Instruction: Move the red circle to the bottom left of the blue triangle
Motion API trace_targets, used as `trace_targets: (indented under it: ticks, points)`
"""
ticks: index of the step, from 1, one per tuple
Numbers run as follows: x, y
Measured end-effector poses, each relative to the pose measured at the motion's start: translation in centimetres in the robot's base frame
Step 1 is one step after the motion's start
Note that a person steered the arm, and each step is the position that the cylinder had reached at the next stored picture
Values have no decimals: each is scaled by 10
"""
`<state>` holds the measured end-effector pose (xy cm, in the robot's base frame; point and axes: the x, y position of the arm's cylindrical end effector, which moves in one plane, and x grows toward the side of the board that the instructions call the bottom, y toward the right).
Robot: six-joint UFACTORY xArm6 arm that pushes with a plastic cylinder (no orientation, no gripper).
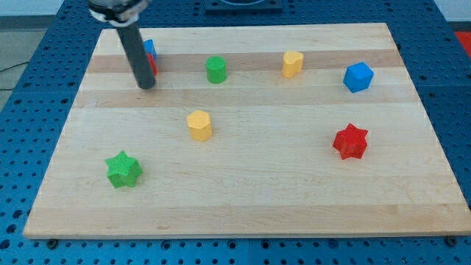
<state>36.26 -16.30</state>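
In the camera view, the wooden board (pixel 243 206) lies on a blue perforated table (pixel 44 66). The dark rod comes down at the view's upper left, and the tip (pixel 146 86) rests on the board there. The tool has no jaws to open or close; it is a plain pushing rod and holds nothing.

Just behind the rod, a sliver of the red circle (pixel 153 65) shows at the rod's right edge, mostly hidden. Directly above it, touching or nearly so, sits the blue triangle (pixel 150 48), also partly hidden. The tip stands just below and slightly left of the red circle; whether it touches it cannot be told.

Elsewhere lie a green cylinder (pixel 215 70), a yellow block (pixel 292 64) at the top, a blue cube-like block (pixel 358 77) at the right, a second yellow block (pixel 199 125) near the middle, a red star (pixel 350 142) and a green star (pixel 123 169).

The red circle is likely light, rigid and smooth-bottomed, so it should slide easily and may roll off the tip's side if pushed off-centre. It appears to sit under the triangle, so the remaining work is probably a short nudge leftward, with contact on its right flank and through its middle, without disturbing the triangle.
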Motion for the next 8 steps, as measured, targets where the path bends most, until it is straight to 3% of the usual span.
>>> trace_targets:
  ticks: [1, 4, 8]
  points:
    - [-7, 24]
    - [-69, -40]
    - [-112, -41]
